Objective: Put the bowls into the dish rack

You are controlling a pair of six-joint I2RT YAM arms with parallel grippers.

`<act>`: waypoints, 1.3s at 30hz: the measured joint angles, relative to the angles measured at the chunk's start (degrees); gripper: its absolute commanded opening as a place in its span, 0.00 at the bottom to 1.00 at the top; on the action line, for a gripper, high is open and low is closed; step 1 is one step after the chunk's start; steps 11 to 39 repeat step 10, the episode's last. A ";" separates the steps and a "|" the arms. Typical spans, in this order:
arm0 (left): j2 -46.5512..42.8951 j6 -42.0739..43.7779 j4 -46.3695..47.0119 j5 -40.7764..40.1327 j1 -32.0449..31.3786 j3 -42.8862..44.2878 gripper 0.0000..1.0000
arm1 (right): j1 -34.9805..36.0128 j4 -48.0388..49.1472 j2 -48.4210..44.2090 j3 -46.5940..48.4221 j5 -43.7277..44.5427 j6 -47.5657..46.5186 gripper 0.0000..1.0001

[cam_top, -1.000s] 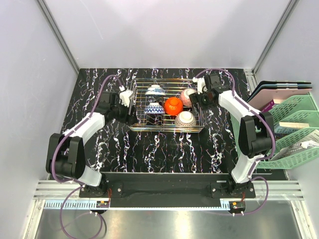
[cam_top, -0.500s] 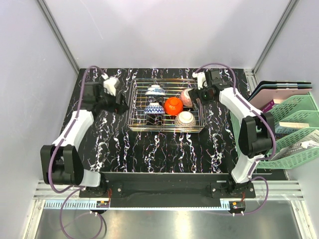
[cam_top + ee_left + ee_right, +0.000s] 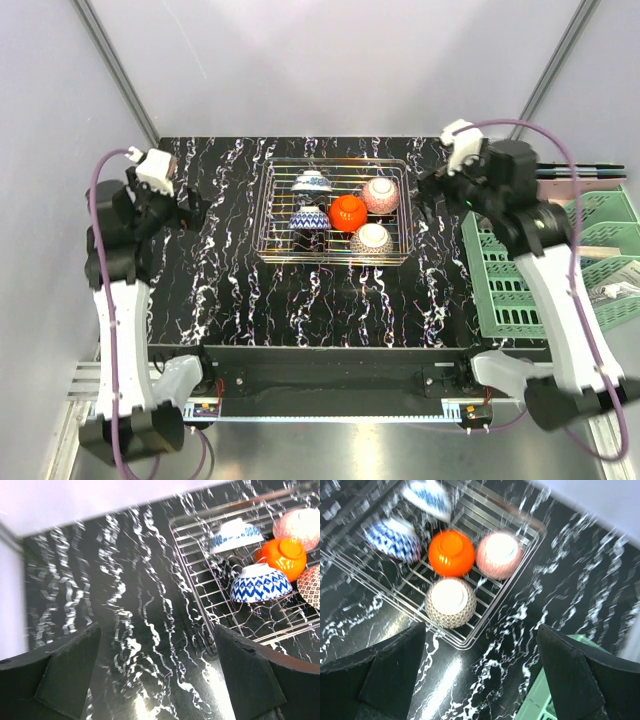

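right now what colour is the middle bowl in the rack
The middle bowl is plain bright orange; clearest in the right wrist view.

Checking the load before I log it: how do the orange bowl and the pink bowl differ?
The orange bowl is plain glossy orange, foot included; the pink bowl is finely patterned pink with a white foot. The orange bowl sits in the middle of the rack; the pink bowl sits by its far right corner. Both lie foot up in the rack, side by side, about equal in size.
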 measured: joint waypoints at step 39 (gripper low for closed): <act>-12.07 0.59 -3.37 -1.31 0.87 -1.62 0.99 | 0.04 -1.05 -11.76 -1.95 1.05 -1.22 1.00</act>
